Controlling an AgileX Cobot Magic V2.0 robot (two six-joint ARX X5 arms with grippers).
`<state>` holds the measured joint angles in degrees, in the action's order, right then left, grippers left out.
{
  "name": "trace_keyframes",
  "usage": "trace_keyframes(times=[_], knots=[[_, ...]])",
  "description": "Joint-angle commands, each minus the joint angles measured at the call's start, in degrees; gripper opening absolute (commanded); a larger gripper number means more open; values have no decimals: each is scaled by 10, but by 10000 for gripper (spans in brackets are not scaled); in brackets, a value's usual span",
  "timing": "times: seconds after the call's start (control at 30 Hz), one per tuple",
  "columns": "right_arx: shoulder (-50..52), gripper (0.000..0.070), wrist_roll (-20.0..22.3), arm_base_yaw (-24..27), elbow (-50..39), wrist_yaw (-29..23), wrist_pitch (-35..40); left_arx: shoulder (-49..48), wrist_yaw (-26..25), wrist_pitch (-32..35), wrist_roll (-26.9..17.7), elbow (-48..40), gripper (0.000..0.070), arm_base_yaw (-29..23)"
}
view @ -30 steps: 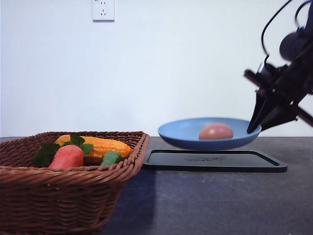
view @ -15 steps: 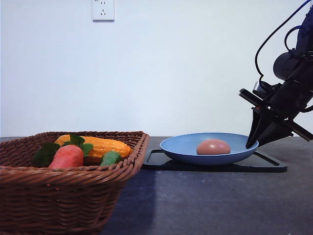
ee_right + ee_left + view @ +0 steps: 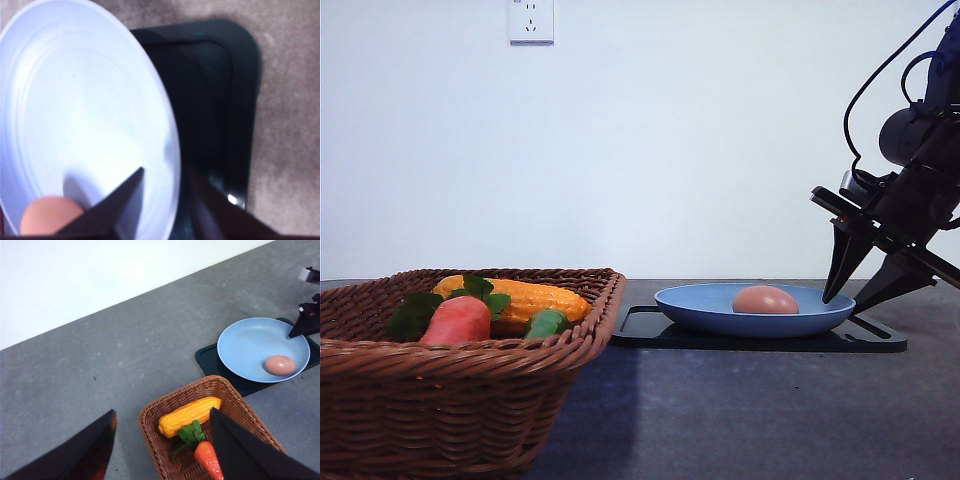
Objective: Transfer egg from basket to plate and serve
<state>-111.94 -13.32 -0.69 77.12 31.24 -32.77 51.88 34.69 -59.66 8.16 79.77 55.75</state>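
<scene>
A pale pinkish-brown egg point(image 3: 765, 299) lies in a light blue plate point(image 3: 700, 305) that sits on a flat black tray point(image 3: 650, 326) on the dark grey surface point(image 3: 740, 410), right of a brown wicker basket point(image 3: 450, 400). The right gripper point(image 3: 865, 300) hangs at the plate's right edge with its jaws apart and clamped on nothing; in the right wrist view one finger point(image 3: 122, 200) is over the plate's inner face and the other point(image 3: 210, 207) is outside the rim, over the tray, so the rim runs through the gap between them. Whether either finger touches the rim cannot be told. In that view the egg point(image 3: 47, 215) lies near the inner finger. The plate sits over the tray's middle, while a strip of tray is bare along its right edge. The basket holds a yellow corn cob point(image 3: 525, 298), a red carrot point(image 3: 457, 320) with green leaves point(image 3: 415, 310) and a small green vegetable point(image 3: 546, 323), all below the braided rim. In the left wrist view the left gripper point(image 3: 160, 440) hovers high over the basket point(image 3: 155, 445) with its jaws wide apart and nothing between them. A broad stretch of bare surface lies in front of the tray, and a white wall socket point(image 3: 531, 20) is on the wall behind.
</scene>
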Motion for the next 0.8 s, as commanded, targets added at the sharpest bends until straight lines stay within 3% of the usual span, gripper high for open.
trace_keyframes(times=[0.0,0.2,0.33,0.43,0.6,0.77], knots=[[-7,248,7,1,13,-2,-4,9,5,5,3,10,375,5],[14,253,20,18,13,-3,-33,25,5,14,-1,10,366,5],[51,236,35,23,13,-12,-56,48,5,36,-23,10,299,4],[91,170,36,23,13,-32,-68,71,5,53,-49,10,222,-4],[172,50,46,9,13,-62,-88,120,5,52,-85,9,32,-46],[250,0,75,-33,11,-112,-119,167,-1,53,-93,5,0,-121]])
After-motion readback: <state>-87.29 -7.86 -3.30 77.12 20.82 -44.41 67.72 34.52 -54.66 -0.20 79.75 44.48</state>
